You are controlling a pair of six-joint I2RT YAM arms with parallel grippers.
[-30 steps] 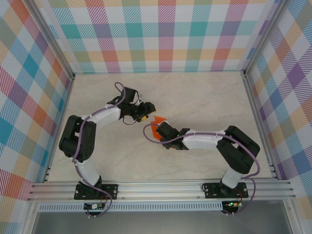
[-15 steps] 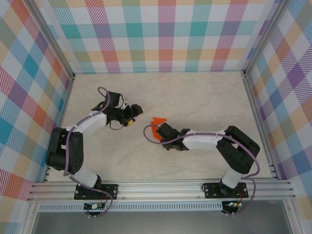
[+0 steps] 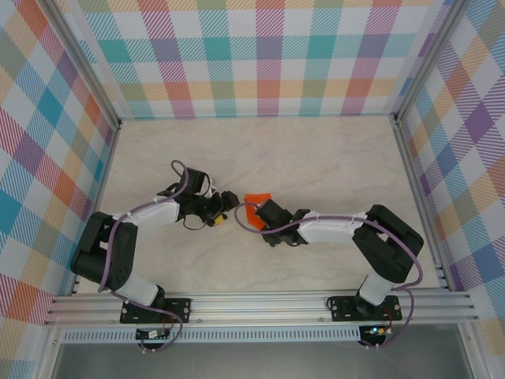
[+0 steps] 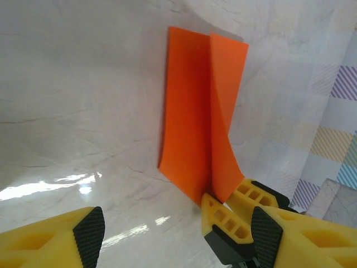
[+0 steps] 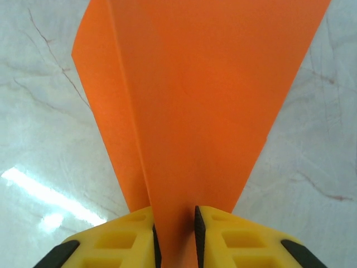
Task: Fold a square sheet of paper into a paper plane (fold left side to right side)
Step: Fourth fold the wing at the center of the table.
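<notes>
The creased orange sheet of paper (image 4: 195,123), likely light, limp and easily crumpled, rests on the marble surface (image 4: 83,84) with its narrow end pinched between the closed right fingers (image 5: 111,240), while the left fingers (image 4: 89,229) stand wide open and empty just beside it; grasp edges only.

The paper (image 5: 201,111) is plain bright orange, its flap toward three o'clock in the left wrist view a shade lighter; the table (image 3: 331,158) is cream with faint grey veining (marble-like); walls (image 3: 268,55) at nine, twelve and three o'clock wear pastel plaid; the left gripper (image 4: 178,234) and right gripper (image 5: 174,229) are yellow, black-padded.
</notes>
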